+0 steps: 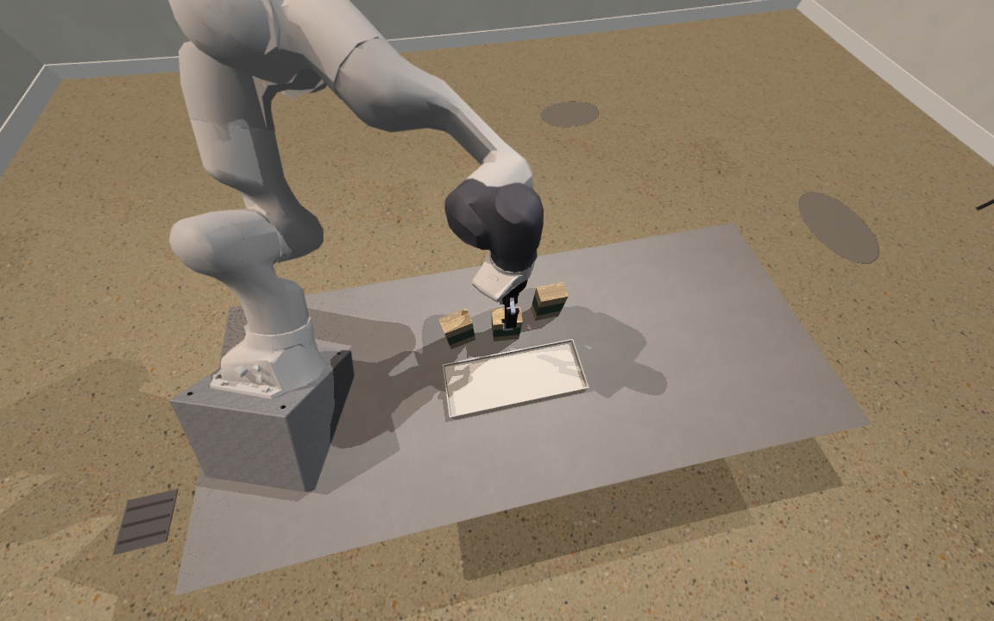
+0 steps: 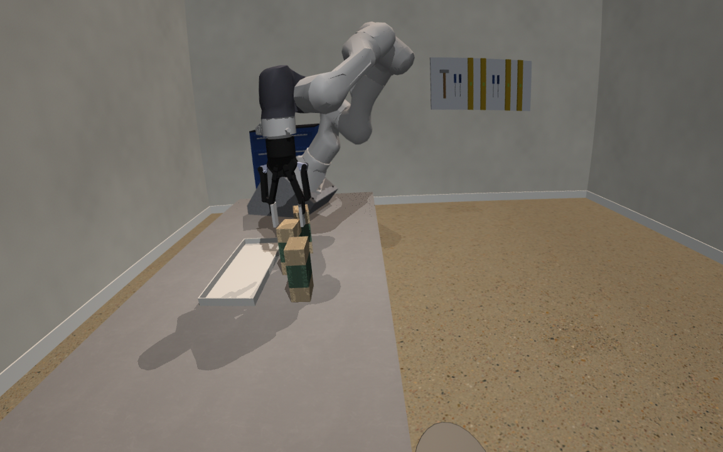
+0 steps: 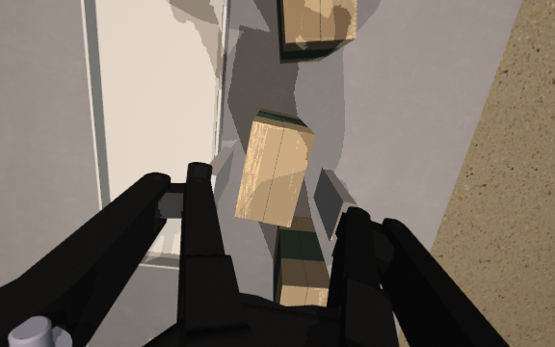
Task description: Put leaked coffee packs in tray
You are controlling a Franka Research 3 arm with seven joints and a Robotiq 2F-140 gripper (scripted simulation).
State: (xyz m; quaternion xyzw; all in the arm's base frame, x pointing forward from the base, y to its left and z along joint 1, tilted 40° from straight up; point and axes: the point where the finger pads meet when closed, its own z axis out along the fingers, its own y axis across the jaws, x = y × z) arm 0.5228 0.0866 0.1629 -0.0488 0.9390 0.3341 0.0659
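Note:
Three tan coffee packs with green bands stand in a row on the grey table: left (image 1: 456, 325), middle (image 1: 506, 319), right (image 1: 549, 298). The white tray (image 1: 514, 377) lies just in front of them and holds nothing. My gripper (image 1: 512, 312) points straight down over the middle pack (image 2: 287, 231). In the wrist view my gripper (image 3: 275, 173) is about half open. Its finger pads stand on either side of the middle pack (image 3: 275, 173) with a gap on each side. Another pack (image 3: 317, 24) shows at the top and the third (image 3: 302, 270) sits partly hidden behind my fingers.
The tray (image 2: 238, 272) has a low raised rim beside the row. The near pack (image 2: 298, 269) and the far pack stand close on either side of the middle one. The table edge and brown floor lie beyond the packs (image 3: 523, 169).

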